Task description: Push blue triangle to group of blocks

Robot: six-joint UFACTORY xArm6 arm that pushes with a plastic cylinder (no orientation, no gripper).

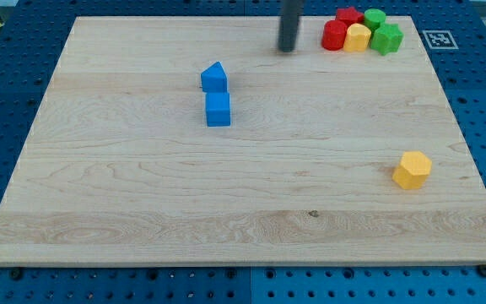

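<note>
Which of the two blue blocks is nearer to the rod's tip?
The blue triangle, the upper one with the pointed top, is nearer to my tip. The blue cube sits just below it.

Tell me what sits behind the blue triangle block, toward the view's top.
Behind the blue triangle block lies only bare wooden board. My tip stands off toward the view's upper right. Nothing there is covered.

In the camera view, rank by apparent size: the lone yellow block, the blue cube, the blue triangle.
1. Lone yellow block, largest, though it lies nearer the view's bottom, so nearness may inflate it.
2. Blue cube and blue triangle look about alike; no ranking.
</note>
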